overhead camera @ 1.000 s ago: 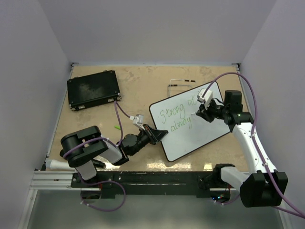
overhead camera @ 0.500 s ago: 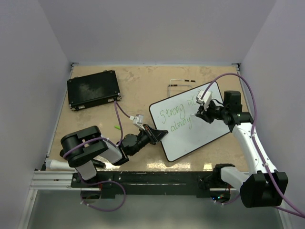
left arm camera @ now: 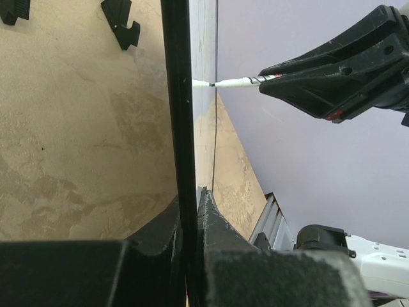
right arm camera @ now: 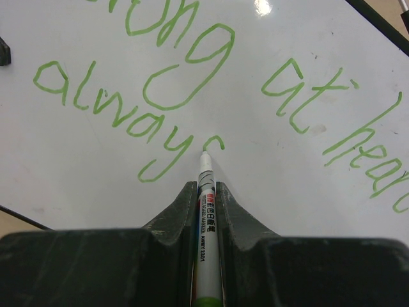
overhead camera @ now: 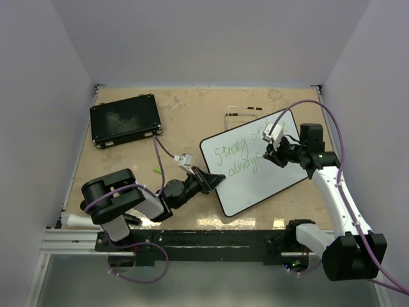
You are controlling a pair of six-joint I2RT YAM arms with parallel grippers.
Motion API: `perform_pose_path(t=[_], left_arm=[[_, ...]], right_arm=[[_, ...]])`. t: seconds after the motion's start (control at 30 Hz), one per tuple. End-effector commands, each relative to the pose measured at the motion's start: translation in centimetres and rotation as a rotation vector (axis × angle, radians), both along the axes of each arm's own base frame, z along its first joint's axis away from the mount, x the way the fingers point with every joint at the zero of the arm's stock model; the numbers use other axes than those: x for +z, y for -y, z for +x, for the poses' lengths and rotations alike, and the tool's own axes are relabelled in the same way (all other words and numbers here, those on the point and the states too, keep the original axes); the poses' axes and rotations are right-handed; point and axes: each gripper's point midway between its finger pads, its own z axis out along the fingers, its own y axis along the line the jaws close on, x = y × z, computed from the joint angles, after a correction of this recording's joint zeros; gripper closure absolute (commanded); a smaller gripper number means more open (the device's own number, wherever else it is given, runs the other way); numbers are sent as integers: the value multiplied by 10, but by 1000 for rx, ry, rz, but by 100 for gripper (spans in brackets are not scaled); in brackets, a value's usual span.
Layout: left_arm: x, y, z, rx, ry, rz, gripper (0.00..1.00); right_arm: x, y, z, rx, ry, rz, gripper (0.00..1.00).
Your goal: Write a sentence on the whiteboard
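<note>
The whiteboard (overhead camera: 268, 176) lies tilted right of the table's middle. The sentence (overhead camera: 239, 157) on it is in green: "Strong at" above and "alway" below; in the right wrist view (right arm camera: 160, 89) "hear" also shows at the right, and a curved stroke starts after "alway". My right gripper (overhead camera: 268, 150) is shut on a white marker (right arm camera: 206, 211) whose tip touches the board at that stroke. My left gripper (overhead camera: 214, 181) is shut on the board's black left rim (left arm camera: 179, 115), seen edge-on in the left wrist view. The marker (left arm camera: 233, 82) also shows there, touching the board.
A flat black case (overhead camera: 124, 119) lies at the back left. A thin wire frame (overhead camera: 243, 112) lies behind the board. A small green cap (overhead camera: 156, 171) lies near the left arm. Side walls close in left and right.
The right gripper with the marker has shifted slightly toward the front on the lower line. The left arm and the board have not moved.
</note>
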Motion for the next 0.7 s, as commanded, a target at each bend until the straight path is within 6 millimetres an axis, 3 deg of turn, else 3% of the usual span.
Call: perform_pose_path(t=[0.0, 0.67], left_arm=[[39, -1, -9, -41, 217, -61, 100], [40, 1, -9, -44, 219, -61, 100]], right_arm=[[-5, 6, -2, -41, -3, -27, 100], [-8, 8, -12, -6, -12, -56, 100]])
